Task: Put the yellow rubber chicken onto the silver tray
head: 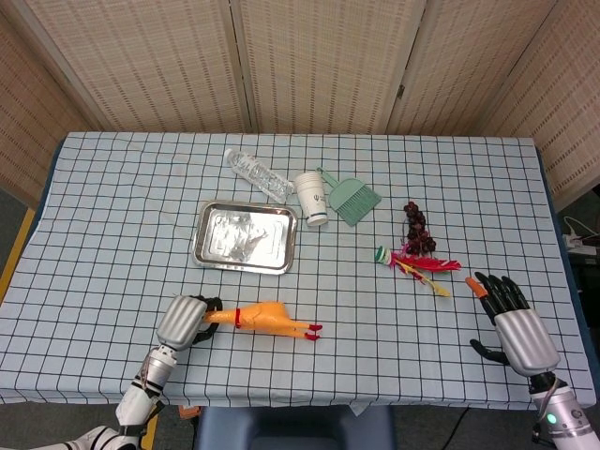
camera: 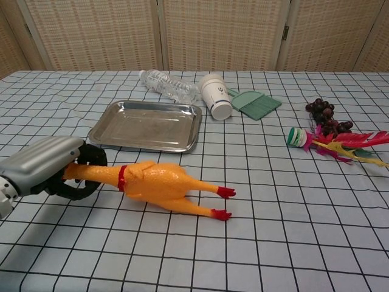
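A table under a blue-and-white checked cloth stands before woven screen panels. At its near left edge the left hand [camera: 45, 170] has its fingers curled around the neck end of the yellow rubber chicken [camera: 157, 184]. The chicken's long axis runs left to right, red feet pointing right, and in the chest view the body seems to ride just clear of the cloth, though I cannot be sure. At the near right edge, well apart, the right hand [head: 514, 328] holds nothing, fingers spread.

The silver tray [camera: 103, 126] lies just beyond the left hand, slightly to its right, with only bare cloth between them. The carry therefore looks short: away from the robot and a little rightward.

Farther back lie a plastic bottle [head: 259, 173], a white cup [head: 311, 196] on its side and a green dustpan [head: 352, 201]. None of them blocks the path.
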You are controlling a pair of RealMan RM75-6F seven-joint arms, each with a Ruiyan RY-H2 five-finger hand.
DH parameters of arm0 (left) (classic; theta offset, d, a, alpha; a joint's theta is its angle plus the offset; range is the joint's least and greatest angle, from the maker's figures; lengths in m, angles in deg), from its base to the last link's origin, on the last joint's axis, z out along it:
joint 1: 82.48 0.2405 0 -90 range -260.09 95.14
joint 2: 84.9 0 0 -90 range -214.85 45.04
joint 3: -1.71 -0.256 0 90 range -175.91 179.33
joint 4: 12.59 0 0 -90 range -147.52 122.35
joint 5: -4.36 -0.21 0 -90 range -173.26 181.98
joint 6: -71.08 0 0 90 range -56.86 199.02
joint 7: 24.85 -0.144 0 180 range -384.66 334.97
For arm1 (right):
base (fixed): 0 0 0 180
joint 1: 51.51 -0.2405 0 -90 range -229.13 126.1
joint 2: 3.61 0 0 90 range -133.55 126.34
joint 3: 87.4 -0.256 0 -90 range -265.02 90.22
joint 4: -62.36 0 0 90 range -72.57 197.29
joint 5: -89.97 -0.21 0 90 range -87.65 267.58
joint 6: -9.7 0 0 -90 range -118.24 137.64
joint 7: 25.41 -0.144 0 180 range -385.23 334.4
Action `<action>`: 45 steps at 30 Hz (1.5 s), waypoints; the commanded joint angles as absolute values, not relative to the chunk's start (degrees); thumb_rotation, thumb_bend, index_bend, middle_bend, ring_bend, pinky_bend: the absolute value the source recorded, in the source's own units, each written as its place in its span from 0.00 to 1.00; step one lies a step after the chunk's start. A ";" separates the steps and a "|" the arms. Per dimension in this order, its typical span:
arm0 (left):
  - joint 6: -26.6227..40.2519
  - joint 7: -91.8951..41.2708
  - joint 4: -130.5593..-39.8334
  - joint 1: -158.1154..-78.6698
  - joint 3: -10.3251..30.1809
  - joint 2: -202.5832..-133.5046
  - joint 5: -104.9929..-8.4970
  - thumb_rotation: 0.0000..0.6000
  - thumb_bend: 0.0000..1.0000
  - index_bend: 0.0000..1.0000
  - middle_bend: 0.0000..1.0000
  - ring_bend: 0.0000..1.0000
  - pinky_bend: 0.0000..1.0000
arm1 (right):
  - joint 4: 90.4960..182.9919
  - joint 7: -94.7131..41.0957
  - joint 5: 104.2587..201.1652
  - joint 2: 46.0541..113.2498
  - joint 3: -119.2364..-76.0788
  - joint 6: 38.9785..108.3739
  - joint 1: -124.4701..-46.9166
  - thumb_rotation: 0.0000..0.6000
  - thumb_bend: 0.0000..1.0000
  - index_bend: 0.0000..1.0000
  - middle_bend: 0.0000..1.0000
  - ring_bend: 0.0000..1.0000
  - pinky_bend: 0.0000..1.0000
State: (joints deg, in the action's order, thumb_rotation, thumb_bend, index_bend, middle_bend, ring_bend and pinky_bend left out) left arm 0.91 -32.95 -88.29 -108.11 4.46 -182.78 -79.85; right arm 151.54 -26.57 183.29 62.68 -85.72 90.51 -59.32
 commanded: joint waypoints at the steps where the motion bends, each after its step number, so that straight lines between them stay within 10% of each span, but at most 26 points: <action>1: -2.41 -20.71 -86.37 -108.04 3.51 -182.50 -84.56 1.00 0.75 0.89 0.66 0.68 0.77 | 151.68 -26.61 183.58 62.69 -85.57 90.57 -59.31 1.00 0.14 0.00 0.00 0.00 0.00; 20: -2.48 -5.25 -91.13 -108.35 3.12 -180.23 -86.24 1.00 0.75 0.89 0.66 0.69 0.77 | 173.30 -22.69 180.68 57.67 -89.65 75.29 -70.53 1.00 0.14 0.00 0.00 0.00 0.00; 33: -0.77 -11.67 -92.60 -109.69 3.84 -181.54 -85.78 1.00 0.77 0.89 0.66 0.69 0.77 | 188.26 -9.32 153.02 60.54 -98.46 57.29 -87.84 1.00 0.14 0.00 0.00 0.00 0.00; 45: -0.42 -13.95 -93.94 -110.69 4.56 -181.68 -85.89 1.00 0.77 0.89 0.66 0.69 0.77 | 186.89 4.64 131.92 73.38 -98.56 64.99 -101.33 1.00 0.14 0.00 0.00 0.00 0.00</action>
